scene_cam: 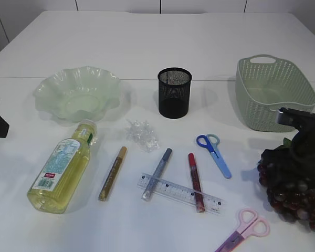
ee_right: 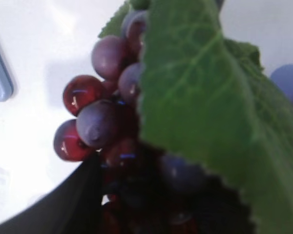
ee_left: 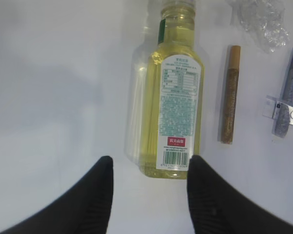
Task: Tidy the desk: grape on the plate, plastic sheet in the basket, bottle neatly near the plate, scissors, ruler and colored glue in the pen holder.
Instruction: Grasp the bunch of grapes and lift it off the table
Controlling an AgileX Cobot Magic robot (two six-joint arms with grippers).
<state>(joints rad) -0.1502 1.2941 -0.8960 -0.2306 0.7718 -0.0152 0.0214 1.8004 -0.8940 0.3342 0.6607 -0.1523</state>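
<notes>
On your far left the left gripper (ee_left: 149, 195) hangs with its jaws spread and nothing between them, just short of the base of the bottle (scene_cam: 60, 170), which lies on its side on the table (scene_cam: 147, 47). Behind the bottle sits the ruffled green plate (scene_cam: 76, 94). Moving right, you have the gold glue stick (scene_cam: 112, 173), the crumpled plastic sheet (scene_cam: 143, 134), and the silver glue stick (scene_cam: 157, 174) and red glue stick (scene_cam: 196, 181), both lying across the ruler (scene_cam: 179, 192). The black mesh pen holder (scene_cam: 174, 92) stands behind them. Next come the blue scissors (scene_cam: 214, 153) and, at the front edge, the pink scissors (scene_cam: 244, 230). The green basket (scene_cam: 273, 92) is back right. At the far right, the right gripper (ee_right: 136, 195) is down on the grape (scene_cam: 294, 194) bunch; leaf and fruit crowd its camera, so you cannot tell whether it has closed on them.
</notes>
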